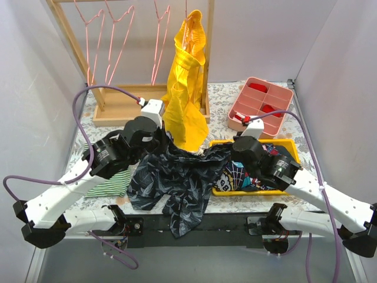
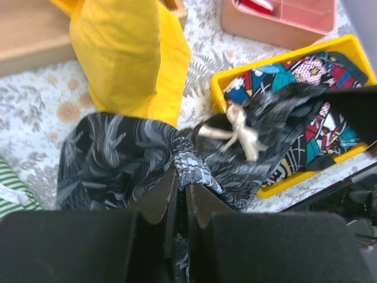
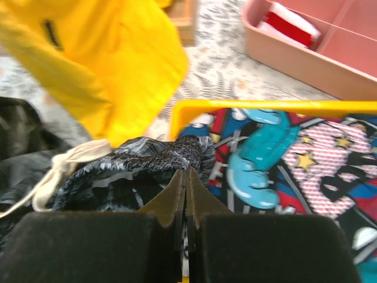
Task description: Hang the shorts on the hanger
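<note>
The dark leafy-print shorts (image 1: pixel 177 180) hang between my two grippers above the near table edge. My left gripper (image 1: pixel 160 141) is shut on the gathered waistband (image 2: pixel 188 165). My right gripper (image 1: pixel 231 152) is shut on the waistband's other end (image 3: pixel 177 154). The white drawstring (image 2: pixel 238 132) dangles at the middle of the waistband and shows in the right wrist view (image 3: pixel 62 168) too. Pink wire hangers (image 1: pixel 121 41) hang from the wooden rack (image 1: pixel 73 41) at the back left.
A yellow garment (image 1: pixel 185 88) hangs on the rack's right side, close behind the shorts. A yellow tray (image 1: pixel 254 191) holds a spider-web graphic cloth (image 1: pixel 241 175). A pink divided box (image 1: pixel 283 121) stands back right. A green-striped cloth (image 1: pixel 109 183) lies at left.
</note>
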